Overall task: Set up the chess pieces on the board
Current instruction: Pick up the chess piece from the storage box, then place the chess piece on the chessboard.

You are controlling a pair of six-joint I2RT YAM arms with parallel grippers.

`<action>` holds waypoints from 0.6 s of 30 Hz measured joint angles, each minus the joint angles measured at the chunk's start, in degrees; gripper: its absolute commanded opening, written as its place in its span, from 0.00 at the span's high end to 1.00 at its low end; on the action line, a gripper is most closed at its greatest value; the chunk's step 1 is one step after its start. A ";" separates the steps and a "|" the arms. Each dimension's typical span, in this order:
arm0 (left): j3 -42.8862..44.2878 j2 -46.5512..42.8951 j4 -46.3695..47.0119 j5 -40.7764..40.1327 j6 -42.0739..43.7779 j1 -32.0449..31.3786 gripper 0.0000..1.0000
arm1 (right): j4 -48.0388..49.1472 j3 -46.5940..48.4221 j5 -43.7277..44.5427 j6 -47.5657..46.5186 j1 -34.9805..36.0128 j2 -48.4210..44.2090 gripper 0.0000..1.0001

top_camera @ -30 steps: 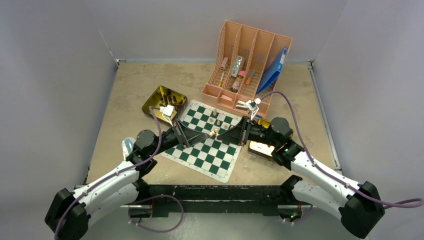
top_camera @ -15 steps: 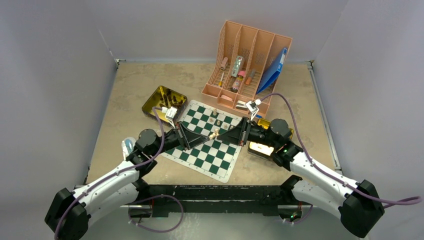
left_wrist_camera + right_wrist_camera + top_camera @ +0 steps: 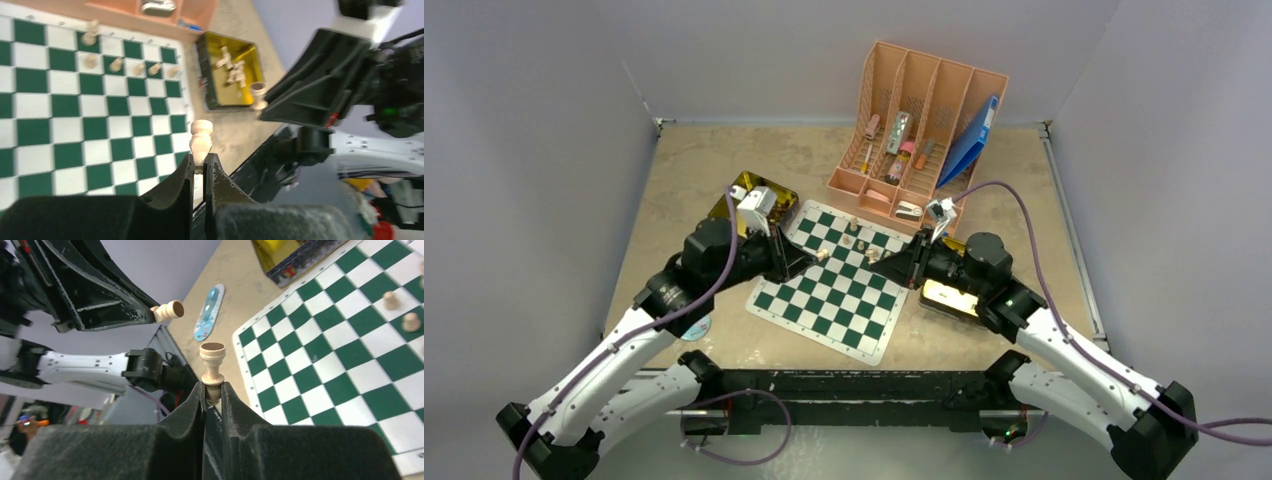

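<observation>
Chess pieces, pale tan, stand in a short row on the far squares of the green-and-white board, which lies flat on the counter between my two arms. Two more are off the surface. My left claw is pressed together on the end of a tan piece, which juts out past the fingertips above the board's left half. My right claw pinches a second tan piece the same way, its round flat base pointing away from the fingers, above the board's right side. Seen from above, the two claw tips face each other across the middle of the board, near but apart. A gold tin sits just beside the board's right edge with several loose tan pieces lying inside it; my right arm hangs over it in the overhead view. Another gold tin sits at the board's far-left corner, partly hidden behind my left wrist. A pink desk organizer stands beyond the board.
</observation>
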 measured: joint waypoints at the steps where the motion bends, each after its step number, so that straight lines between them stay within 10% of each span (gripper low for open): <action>1: 2.43 1.44 -3.65 -1.16 1.86 0.00 1.00 | -1.31 0.28 1.22 -1.53 0.00 -1.03 1.00; 18: 36.13 48.98 -37.16 -12.44 23.80 0.02 1.00 | -14.95 1.62 6.99 -16.06 0.00 -7.78 1.00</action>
